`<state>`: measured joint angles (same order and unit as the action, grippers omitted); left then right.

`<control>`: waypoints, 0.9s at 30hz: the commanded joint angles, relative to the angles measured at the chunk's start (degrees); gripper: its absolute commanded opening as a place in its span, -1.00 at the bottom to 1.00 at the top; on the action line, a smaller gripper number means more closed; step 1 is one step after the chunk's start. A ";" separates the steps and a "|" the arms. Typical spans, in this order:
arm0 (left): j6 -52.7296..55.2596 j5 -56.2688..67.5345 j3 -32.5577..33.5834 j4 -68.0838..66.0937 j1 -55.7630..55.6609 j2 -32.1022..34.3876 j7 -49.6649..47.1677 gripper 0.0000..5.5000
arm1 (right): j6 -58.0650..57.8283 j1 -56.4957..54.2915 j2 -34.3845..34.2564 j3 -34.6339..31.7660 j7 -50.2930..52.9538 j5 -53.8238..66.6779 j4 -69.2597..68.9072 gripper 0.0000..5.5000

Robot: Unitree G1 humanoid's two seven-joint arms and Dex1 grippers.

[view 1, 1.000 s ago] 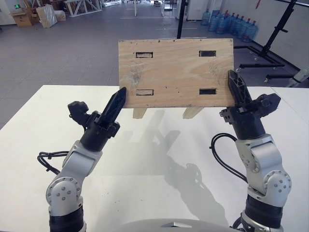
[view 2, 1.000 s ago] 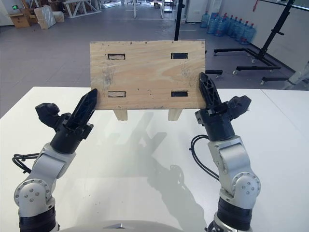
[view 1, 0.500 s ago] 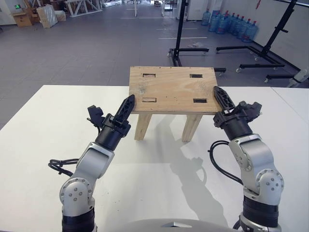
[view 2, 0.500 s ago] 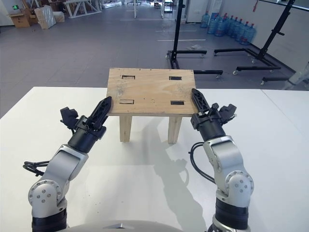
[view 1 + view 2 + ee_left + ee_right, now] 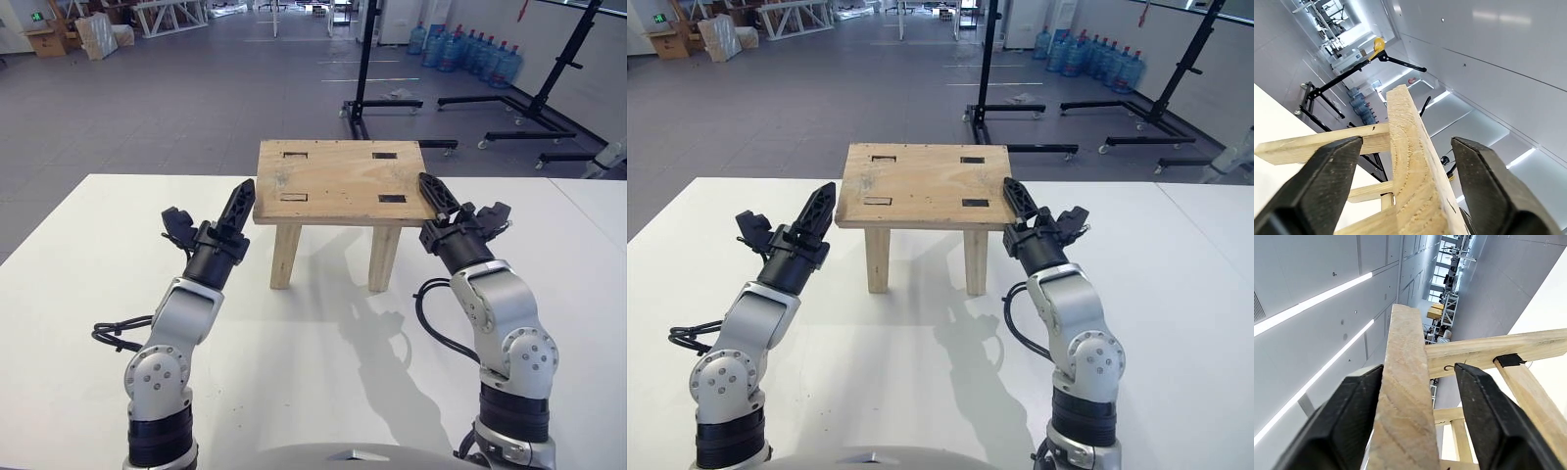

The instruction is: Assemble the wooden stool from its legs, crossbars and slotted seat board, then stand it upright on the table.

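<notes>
Though in grey hall (image 5: pixel 176 108), stool (image 5: pixel 338 181) upright on white table (image 5: pixel 323 372).

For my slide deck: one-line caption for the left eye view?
Wooden stool upright on the white table, left gripper and right gripper straddling its seat edges.

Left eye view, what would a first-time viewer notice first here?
The assembled wooden stool stands upright in the middle of the white table, with four slots showing in its top. The left gripper and right gripper sit at the seat's two short ends, each straddling an edge.
</notes>
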<state>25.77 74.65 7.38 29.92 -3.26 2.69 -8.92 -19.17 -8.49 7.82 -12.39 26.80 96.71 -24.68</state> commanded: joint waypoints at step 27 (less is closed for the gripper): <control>-38.66 -79.47 -11.51 -18.71 -10.30 4.26 13.40 0.42 | 47.00 1.89 -6.28 10.18 -45.13 -87.31 20.95 0.06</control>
<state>-9.68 2.89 -2.07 16.32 -11.53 8.25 8.95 22.47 -3.62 3.96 -2.02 -22.21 14.88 -9.23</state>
